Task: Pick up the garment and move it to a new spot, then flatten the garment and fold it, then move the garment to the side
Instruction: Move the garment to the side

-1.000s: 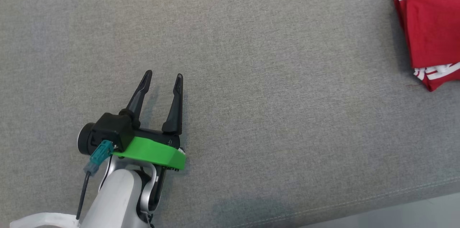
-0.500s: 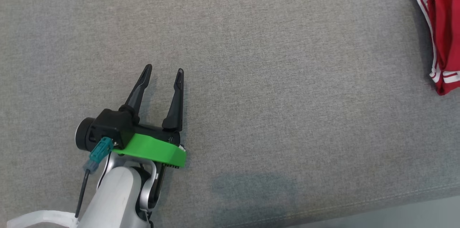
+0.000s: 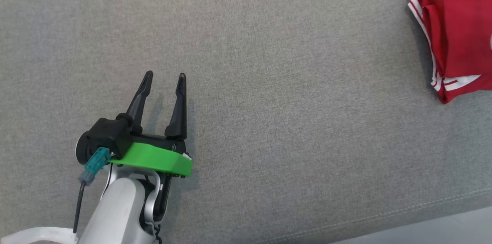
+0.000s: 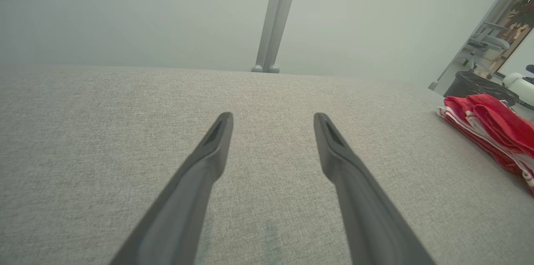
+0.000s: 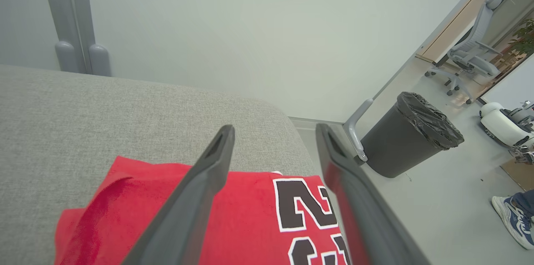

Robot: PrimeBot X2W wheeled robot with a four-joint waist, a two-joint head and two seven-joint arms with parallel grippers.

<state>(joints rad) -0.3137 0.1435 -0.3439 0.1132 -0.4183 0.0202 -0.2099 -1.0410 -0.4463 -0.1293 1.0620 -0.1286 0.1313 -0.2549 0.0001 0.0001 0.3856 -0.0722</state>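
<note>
Shirt, red with white trim, folded near the right end of the grey tabletop, right tool spread wide above it, gripping nothing, left tool also released, well apart

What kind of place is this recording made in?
Probably an office or lab: an office chair and a lined black bin stand on a smooth floor beside the grey fabric-covered work surface.

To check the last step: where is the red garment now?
The folded red garment lies at the head view's right edge, on the grey cushion, far from the left gripper and beneath the open right gripper.
</note>
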